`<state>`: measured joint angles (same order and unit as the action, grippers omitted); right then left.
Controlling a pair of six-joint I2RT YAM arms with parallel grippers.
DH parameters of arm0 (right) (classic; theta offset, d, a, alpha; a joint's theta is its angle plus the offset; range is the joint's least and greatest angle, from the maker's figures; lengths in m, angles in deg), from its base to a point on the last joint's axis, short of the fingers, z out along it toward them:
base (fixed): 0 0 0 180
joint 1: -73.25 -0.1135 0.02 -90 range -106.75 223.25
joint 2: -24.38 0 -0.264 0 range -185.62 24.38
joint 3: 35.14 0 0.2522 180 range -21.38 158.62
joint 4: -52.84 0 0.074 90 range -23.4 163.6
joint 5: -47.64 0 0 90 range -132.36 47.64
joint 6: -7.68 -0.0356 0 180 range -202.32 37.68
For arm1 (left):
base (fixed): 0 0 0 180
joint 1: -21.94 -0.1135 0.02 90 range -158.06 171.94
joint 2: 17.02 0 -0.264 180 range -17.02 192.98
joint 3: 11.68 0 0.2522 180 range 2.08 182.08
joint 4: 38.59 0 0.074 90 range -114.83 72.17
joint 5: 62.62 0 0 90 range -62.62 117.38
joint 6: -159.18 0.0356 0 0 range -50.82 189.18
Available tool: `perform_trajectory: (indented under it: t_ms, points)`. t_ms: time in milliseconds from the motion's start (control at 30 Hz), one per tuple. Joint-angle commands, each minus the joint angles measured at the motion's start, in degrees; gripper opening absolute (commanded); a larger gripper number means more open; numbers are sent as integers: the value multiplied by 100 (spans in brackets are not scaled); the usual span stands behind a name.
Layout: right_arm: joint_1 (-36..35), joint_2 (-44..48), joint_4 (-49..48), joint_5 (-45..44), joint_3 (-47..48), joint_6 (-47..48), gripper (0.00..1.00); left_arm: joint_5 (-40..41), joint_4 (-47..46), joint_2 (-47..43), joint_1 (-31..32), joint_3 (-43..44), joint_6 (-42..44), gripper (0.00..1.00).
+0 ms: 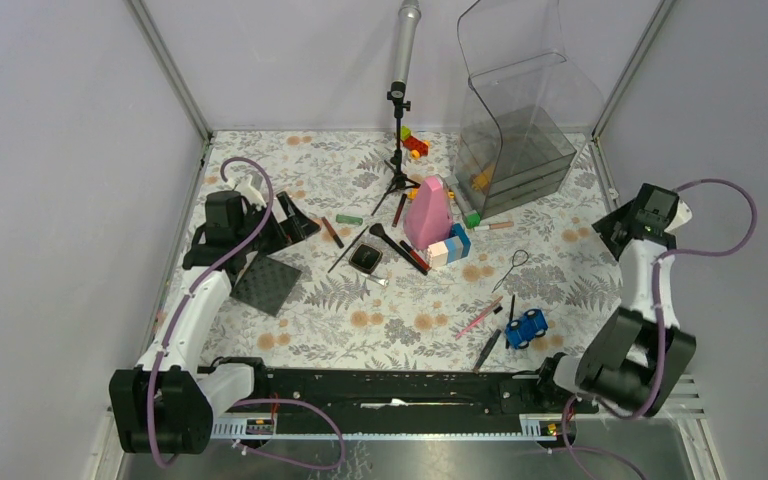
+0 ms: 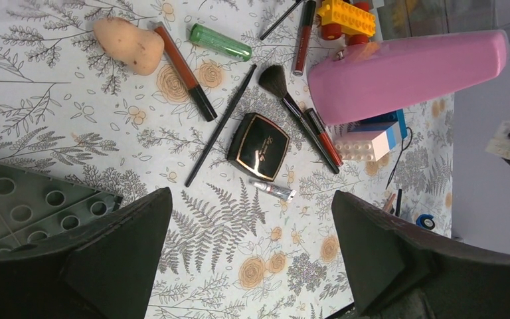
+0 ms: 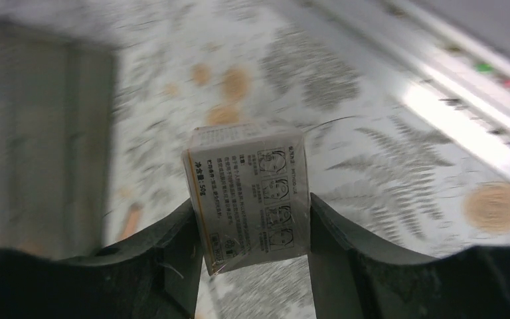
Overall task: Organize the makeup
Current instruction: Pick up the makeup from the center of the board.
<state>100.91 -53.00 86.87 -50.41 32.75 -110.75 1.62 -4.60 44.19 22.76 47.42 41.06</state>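
On the flower-printed tablecloth (image 1: 360, 330) inside grey walls (image 1: 50, 150), we find the makeup (image 1: 365, 258) strewn beside a pink cone (image 1: 428, 212), the left gripper (image 2: 251, 196) spread wide over it, the right gripper (image 3: 251, 207) clamping a small printed box (image 3: 249, 179).

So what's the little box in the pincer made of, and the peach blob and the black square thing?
The small white box, clamped in the right pincer, looks like thin printed cardboard, maybe under shiny wrap: sharp folded edges, tiny print. The peach sponge seems soft matte foam: lumpy, stained. The black compact looks like hard glossy plastic with a gold rim; it reflects light.
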Motion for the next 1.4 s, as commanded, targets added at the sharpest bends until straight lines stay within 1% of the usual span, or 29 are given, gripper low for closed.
perform_trajectory:
  t_ms: [0, 100, 167, 200, 267, 367, 433, 500, 667, 767, 833, 900, 1000, 1133, 1267, 1367]
  points:
    - [-333, 1185, -258, 2096, -108, -485, 24, -220, -466, -267, 77, 28, 26, 99]
    - [-505, 1767, -453, 3373, -232, -1176, 26, 15, -578, -516, 385, 57, 45, 99]
    - [-737, 2090, -657, 3879, -295, -1742, 27, 414, -691, -791, 787, 86, 120, 99]
    - [-908, 2221, -690, 3972, -281, -1988, 27, 761, -758, -954, 1161, 88, 149, 99]
    - [-1293, 2456, -726, 4065, -239, -2421, 27, 1084, -1052, -1256, 1737, 89, 162, 99]
    - [-1802, 2825, -904, 4143, -422, -3305, 28, 1228, -1639, -1422, 2422, 83, 114, 99]
    - [-2056, 3045, -1120, 4253, -639, -3940, 28, 1306, -1974, -1443, 2781, 53, 249, 99]
    - [-2339, 3179, -1028, 4303, -680, -4155, 28, 1433, -2340, -1445, 3109, 25, 473, 99]
    - [-2910, 3522, -834, 4398, -609, -4483, 29, 1467, -2986, -1276, 3914, -27, 1199, 99]
    - [-3094, 3636, -837, 4562, -592, -4679, 29, 1399, -3482, -1123, 4621, -127, 1888, 99]
    - [-3172, 3687, -794, 4630, -559, -4731, 29, 1553, -3748, -1048, 5041, -180, 2305, 99]
    - [-3225, 3720, -687, 4673, -496, -4698, 29, 1738, -3883, -915, 5290, -148, 2525, 99]
    - [-3249, 3744, -581, 4777, -423, -4606, 29, 1820, -3829, -722, 5486, 25, 2687, 99]
    - [-3247, 3706, -280, 4728, -323, -4205, 30, 1775, -3870, -701, 5539, 39, 2711, 99]
    - [-3255, 3671, -768, 5008, -534, -4209, 30, 1755, -3778, -672, 5556, 140, 2768, 99]
    - [-3258, 3525, -624, 5095, -363, -3521, 29, 1700, -3511, -558, 5552, 383, 2757, 99]
